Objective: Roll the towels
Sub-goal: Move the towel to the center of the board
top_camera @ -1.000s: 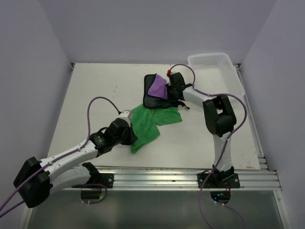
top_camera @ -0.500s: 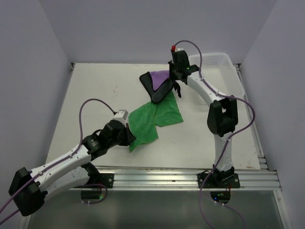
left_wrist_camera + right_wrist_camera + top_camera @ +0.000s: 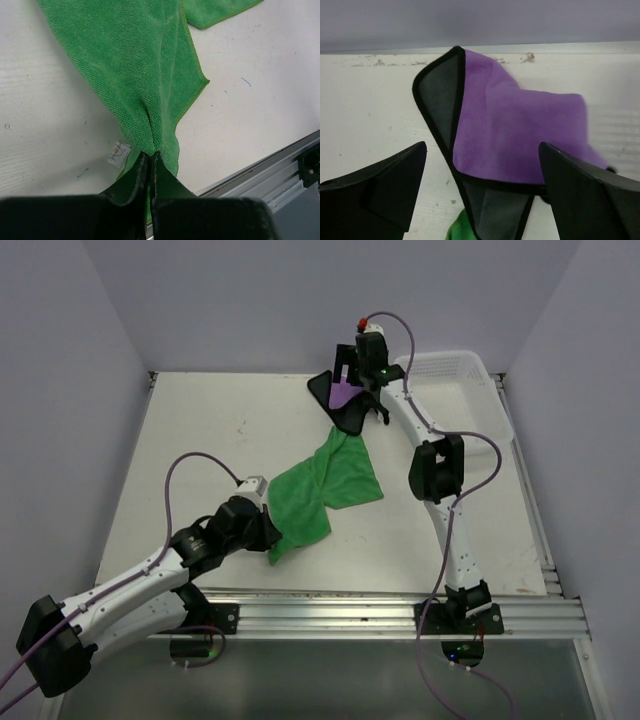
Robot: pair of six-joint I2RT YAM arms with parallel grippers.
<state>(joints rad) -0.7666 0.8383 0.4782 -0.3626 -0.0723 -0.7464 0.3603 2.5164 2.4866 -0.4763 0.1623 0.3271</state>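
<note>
The green towel point(image 3: 322, 488) lies stretched across the middle of the table. My left gripper point(image 3: 272, 538) is shut on its near corner, and in the left wrist view the fingers pinch the cloth point(image 3: 135, 65) at the gripper tip point(image 3: 150, 154). The purple towel point(image 3: 345, 397), with its black back and edging, lies crumpled at the far edge of the table, its lower end touching the green towel's far corner. My right gripper point(image 3: 358, 388) hovers over it, open. In the right wrist view the purple towel point(image 3: 520, 130) sits between and beyond the spread gripper point(image 3: 481, 145), free of both fingers.
A white lattice basket point(image 3: 440, 357) stands at the back right corner, just right of my right arm. A small white label point(image 3: 118, 153) hangs from the green towel by my left fingers. The metal rail point(image 3: 380, 612) runs along the near table edge.
My right gripper carried the purple towel toward the back wall, then opened and let it go. My left gripper kept holding the green towel's corner, almost still.
</note>
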